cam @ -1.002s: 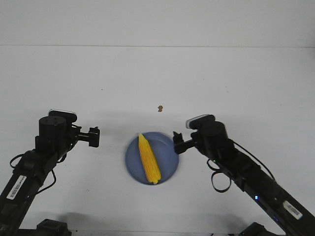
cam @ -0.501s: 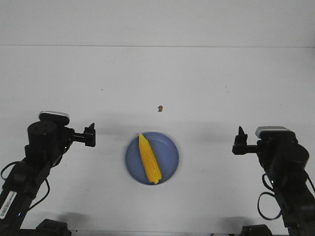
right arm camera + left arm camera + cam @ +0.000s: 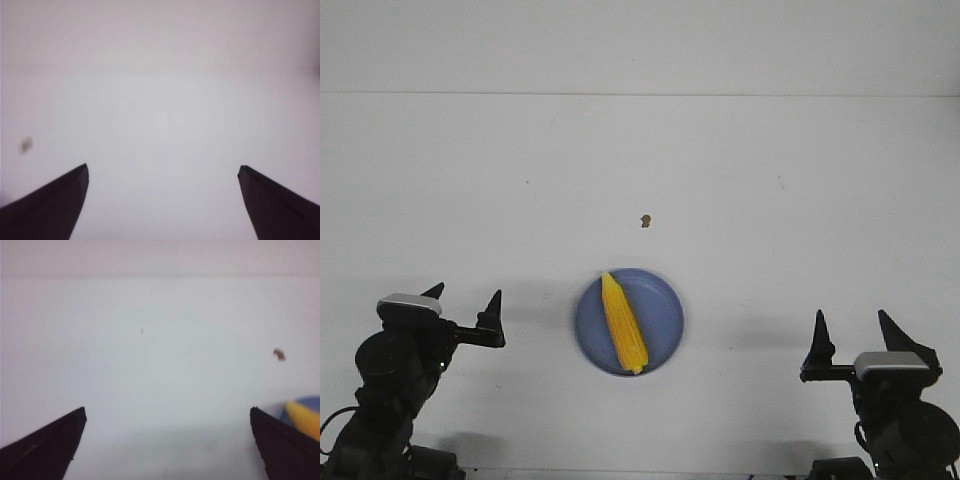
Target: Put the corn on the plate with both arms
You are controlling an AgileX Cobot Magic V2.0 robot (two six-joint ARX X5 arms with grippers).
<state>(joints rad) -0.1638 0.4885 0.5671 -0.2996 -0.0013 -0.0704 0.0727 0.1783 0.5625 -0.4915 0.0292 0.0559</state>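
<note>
The yellow corn [image 3: 623, 322] lies lengthwise on the round blue plate [image 3: 662, 322] near the table's front middle. My left gripper [image 3: 463, 298] is open and empty at the front left, well away from the plate. My right gripper [image 3: 852, 328] is open and empty at the front right, also well away. In the left wrist view the plate's edge [image 3: 312, 401] and the corn's tip [image 3: 305, 419] show beside one finger, with the gripper [image 3: 167, 412] empty. The right wrist view shows the gripper [image 3: 162, 169] over bare table.
A small brown speck [image 3: 645, 221] lies on the white table beyond the plate; it also shows in the left wrist view [image 3: 279, 354] and, blurred, in the right wrist view [image 3: 25, 144]. The table's far edge meets a white wall.
Both arms have drawn back from the plate toward the front corners, left arm to the left, right arm to the right. The corn and plate have not moved.
</note>
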